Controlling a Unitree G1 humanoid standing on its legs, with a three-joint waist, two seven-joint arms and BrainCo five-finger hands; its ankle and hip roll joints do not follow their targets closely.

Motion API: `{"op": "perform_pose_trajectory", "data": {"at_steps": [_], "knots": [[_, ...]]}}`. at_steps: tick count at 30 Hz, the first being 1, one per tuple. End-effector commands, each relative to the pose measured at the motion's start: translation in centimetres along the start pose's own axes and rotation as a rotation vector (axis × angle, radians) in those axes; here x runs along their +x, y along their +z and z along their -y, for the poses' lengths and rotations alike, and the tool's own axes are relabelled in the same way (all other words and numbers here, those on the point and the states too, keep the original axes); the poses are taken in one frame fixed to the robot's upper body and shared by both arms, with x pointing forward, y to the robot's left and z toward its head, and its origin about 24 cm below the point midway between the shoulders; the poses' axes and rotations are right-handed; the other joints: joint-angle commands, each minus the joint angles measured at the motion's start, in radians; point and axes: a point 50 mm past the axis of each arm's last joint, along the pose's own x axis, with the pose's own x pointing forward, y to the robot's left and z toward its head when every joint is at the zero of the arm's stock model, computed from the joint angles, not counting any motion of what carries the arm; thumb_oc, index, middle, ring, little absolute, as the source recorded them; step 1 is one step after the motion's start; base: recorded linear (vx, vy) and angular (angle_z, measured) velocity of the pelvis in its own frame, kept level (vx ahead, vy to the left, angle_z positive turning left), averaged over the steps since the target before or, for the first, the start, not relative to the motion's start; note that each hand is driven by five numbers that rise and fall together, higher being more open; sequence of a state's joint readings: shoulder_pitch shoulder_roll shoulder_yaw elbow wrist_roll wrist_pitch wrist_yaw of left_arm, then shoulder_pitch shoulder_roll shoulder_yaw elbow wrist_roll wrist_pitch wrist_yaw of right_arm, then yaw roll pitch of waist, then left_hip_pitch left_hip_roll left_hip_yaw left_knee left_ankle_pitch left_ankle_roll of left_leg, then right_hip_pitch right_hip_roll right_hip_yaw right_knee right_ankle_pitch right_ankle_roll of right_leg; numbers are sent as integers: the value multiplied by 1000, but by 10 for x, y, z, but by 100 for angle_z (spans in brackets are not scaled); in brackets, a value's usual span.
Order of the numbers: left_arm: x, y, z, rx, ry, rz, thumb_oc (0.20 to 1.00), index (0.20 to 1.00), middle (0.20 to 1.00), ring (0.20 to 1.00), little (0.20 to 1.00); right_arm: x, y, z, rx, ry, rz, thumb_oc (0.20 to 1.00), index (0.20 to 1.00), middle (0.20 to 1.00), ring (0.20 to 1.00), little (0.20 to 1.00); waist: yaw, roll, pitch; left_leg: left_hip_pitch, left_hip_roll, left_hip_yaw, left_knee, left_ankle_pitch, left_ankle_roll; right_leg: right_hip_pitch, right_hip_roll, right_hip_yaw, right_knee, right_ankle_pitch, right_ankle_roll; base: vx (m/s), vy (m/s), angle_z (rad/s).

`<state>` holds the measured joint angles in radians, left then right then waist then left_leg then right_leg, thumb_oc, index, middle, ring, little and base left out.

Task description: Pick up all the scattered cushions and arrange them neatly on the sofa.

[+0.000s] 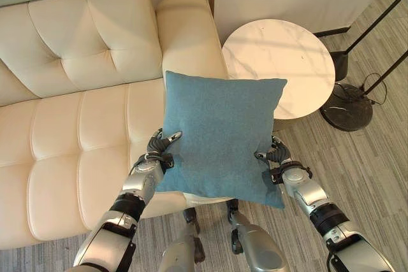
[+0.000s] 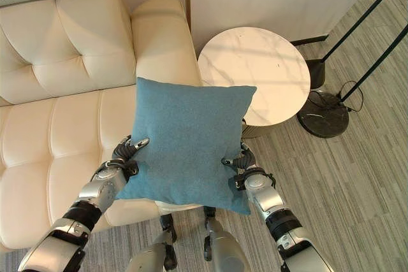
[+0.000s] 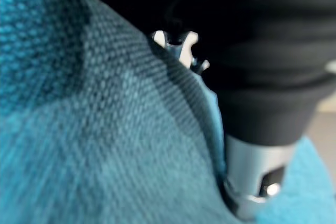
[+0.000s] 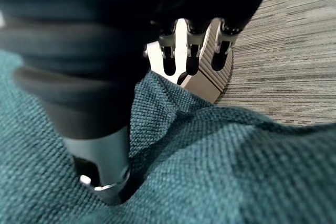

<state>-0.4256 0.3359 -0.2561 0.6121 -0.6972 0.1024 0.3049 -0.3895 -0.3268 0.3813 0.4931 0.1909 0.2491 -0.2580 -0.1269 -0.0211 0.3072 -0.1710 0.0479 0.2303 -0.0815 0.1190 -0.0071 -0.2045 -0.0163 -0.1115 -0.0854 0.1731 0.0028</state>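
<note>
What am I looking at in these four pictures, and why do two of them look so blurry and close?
A two-armed humanoid robot is tidying cushions. The two wide pictures come from cameras in its head, looking down. The two close ones come from cameras on its wrists, so they sit almost against the fabric. Both hands are closing on one blue cushion at its side edges: the left robot hand and the right robot hand, each with a thumb at the front. The cushion is in front of a cream sofa. Beside the sofa stands a round white side table, and dark lamp stands rest on the grey striped floor.
</note>
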Motion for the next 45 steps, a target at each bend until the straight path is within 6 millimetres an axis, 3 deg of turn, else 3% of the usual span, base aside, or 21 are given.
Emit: {"op": "perform_pose_trajectory", "data": {"at_steps": [1, 2, 6, 15, 19, 20, 21, 22, 28, 31, 33, 37, 39, 40, 41, 43, 45], "knots": [[-20, -25, 66, -92, -251, -67, 200, 200, 200, 200, 200, -13, 16, -60, -9, 211, 73, 304, 304, 304, 304, 304, 12, -19, -7, 44, -3, -35, -6, -85, -34, 46, -54, 21, -2, -145, 97, 6, 10, 7], [-20, -25, 66, -92, -251, -67, 200, 200, 200, 200, 200, -13, 16, -60, -9, 211, 72, 200, 200, 200, 200, 200, 12, -19, -7, 44, -3, -36, -6, -85, -34, 47, -54, 21, -2, -145, 97, 10, 23, 7], [-46, -53, 79, -247, -336, -169, 200, 200, 200, 200, 200, -21, 6, -61, 47, 216, 55, 200, 200, 200, 200, 200, 24, -23, 2, 65, -10, -39, -6, -98, -27, 67, -61, 16, -2, -152, 103, 7, 24, 4], [-67, -75, 67, -338, -318, -237, 200, 200, 200, 200, 200, -32, 0, -62, 176, 219, 51, 200, 200, 200, 200, 200, 37, -32, -26, 98, -15, -39, -6, -116, -15, 97, -67, 19, -2, -159, 108, 0, 0, 0], [-68, -67, 60, -316, -310, -179, 200, 200, 200, 200, 200, -35, -2, -59, 212, 207, 53, 200, 200, 200, 200, 200, 41, -33, -34, 105, -19, -44, -6, -119, -12, 107, -71, 17, -2, -160, 110, -10, 22, 3], [-70, -45, 38, -182, -280, -26, 200, 200, 200, 200, 200, -41, -3, -44, 251, 180, 97, 200, 200, 200, 200, 200, 50, -37, -47, 119, -28, -53, -6, -127, -4, 125, -78, 14, -2, -159, 116, -31, 72, 7], [-70, -45, 38, -182, -279, -27, 200, 200, 200, 200, 200, -41, -3, -45, 251, 180, 97, 200, 200, 200, 200, 200, 50, -37, -46, 120, -28, -53, -6, -127, -4, 126, -78, 14, -2, -159, 116, -81, 134, 24], [-72, -35, 25, -99, -244, 56, 200, 200, 200, 200, 200, -47, -7, -36, 294, 171, 117, 200, 200, 200, 200, 200, 54, -40, -49, 126, -38, -65, -6, -132, 3, 134, -85, 11, -2, -154, 121, -89, 96, 22], [-80, -14, 1, -52, -137, 204, 200, 200, 200, 200, 200, -63, 1, -23, 410, 142, 214, 200, 200, 200, 200, 200, 63, -49, -37, 99, -48, -21, -6, -121, 12, 68, -98, 10, -2, -72, 163, -211, 94, 2], [-88, -8, -5, -62, -132, 249, 200, 200, 200, 200, 200, -71, 8, -16, 390, 149, 273, 200, 200, 200, 200, 200, 64, -35, -39, 96, -22, -1, -6, -103, 15, 75, -91, 8, 121, -143, 140, -193, 20, -35], [-95, -8, -8, -85, -139, 248, 200, 200, 200, 200, 200, -79, 13, -9, 370, 156, 316, 200, 200, 200, 200, 200, 64, -25, -75, 93, -10, -3, -6, -101, 13, 135, -81, 22, 240, -237, 125, -163, -58, -8], [-101, -10, -9, -108, -146, 237, 200, 200, 200, 200, 200, -84, 18, -7, 366, 162, 348, 200, 200, 200, 200, 200, 73, -32, -123, 91, -20, -21, -6, -90, 7, 219, -59, 65, 311, -271, 127, -90, -107, 6], [-104, -13, -11, -110, -145, 228, 200, 200, 200, 200, 200, -86, 18, -8, 364, 169, 351, 200, 200, 200, 200, 200, 84, -40, -144, 72, -28, -29, -6, -72, 3, 277, -43, 78, 274, -266, 124, -187, -195, 8], [-105, -13, -14, -123, -130, 229, 200, 200, 200, 200, 200, -85, 20, -8, 368, 172, 357, 200, 200, 200, 200, 200, 93, -42, -149, 57, -26, -34, -6, -56, -3, 308, -34, 77, 225, -296, 109, -428, -344, 12], [-107, -11, -14, -141, -125, 237, 200, 200, 200, 200, 200, -86, 24, -11, 382, 188, 369, 200, 200, 200, 200, 200, 106, -46, -152, 14, -11, -46, -6, -6, -27, 330, 3, 91, 152, -356, 66, -492, -367, 19], [-108, -11, -14, -159, -126, 234, 200, 200, 200, 200, 200, -89, 29, -11, 386, 199, 397, 200, 200, 200, 200, 200, 111, -43, -138, -14, 7, -76, -6, 47, -65, 326, 48, 96, 121, -372, 29, -414, -317, 23], [-110, -10, -11, -177, -136, 237, 200, 200, 200, 200, 200, -91, 32, -8, 391, 205, 420, 200, 200, 200, 200, 200, 110, -37, -115, -29, 21, -97, -6, 43, -77, 311, 70, 63, 121, -369, 15, -354, -275, 27]]}}
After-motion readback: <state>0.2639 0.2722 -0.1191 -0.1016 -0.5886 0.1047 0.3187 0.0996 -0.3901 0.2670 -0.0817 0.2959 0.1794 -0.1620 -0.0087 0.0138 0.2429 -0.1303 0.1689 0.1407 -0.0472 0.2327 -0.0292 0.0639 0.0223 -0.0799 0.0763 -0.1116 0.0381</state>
